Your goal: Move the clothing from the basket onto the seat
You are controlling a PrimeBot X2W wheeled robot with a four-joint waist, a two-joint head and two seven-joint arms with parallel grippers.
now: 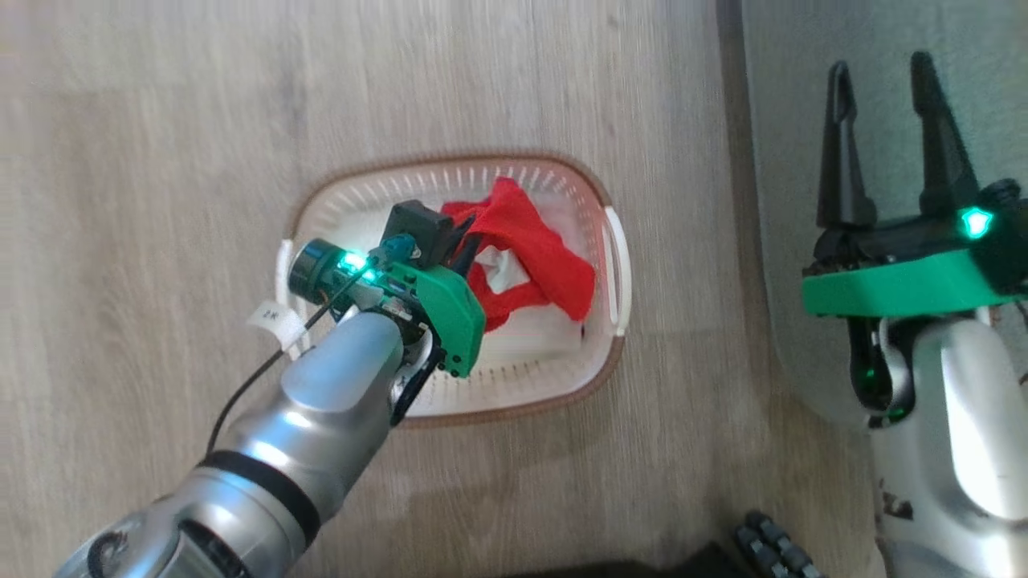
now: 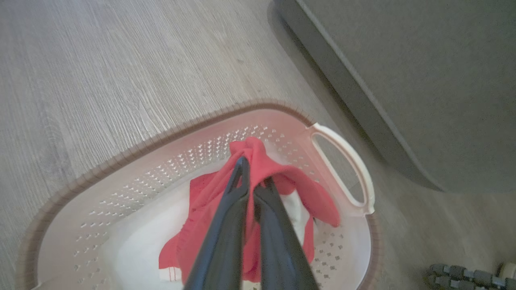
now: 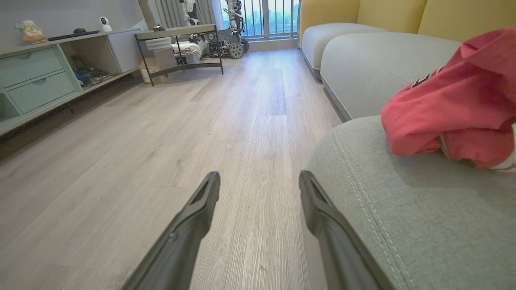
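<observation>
- Pale wood-grain floor (image 1: pixel 161 120) lies under everything, with the grey-green seat (image 1: pixel 795 120) running along the robot's right.
- The basket (image 1: pixel 614 265) stands on the floor just beside the seat's rounded edge, apart from it.
- Red clothing (image 1: pixel 554 257) lies bunched inside the basket, toward the handle on the seat side, with white fabric showing under it.
- The left fingers (image 2: pixel 236 201) reach down into the basket and are pressed together, pinching a raised fold of the clothing between their tips.
- The right fingers (image 1: pixel 940 136) hang over the seat's edge, spread wide and holding nothing.
- Another red garment (image 3: pixel 451 104) rests in a heap on the seat; dark marks on it may be an emblem, but they are blurred.
</observation>
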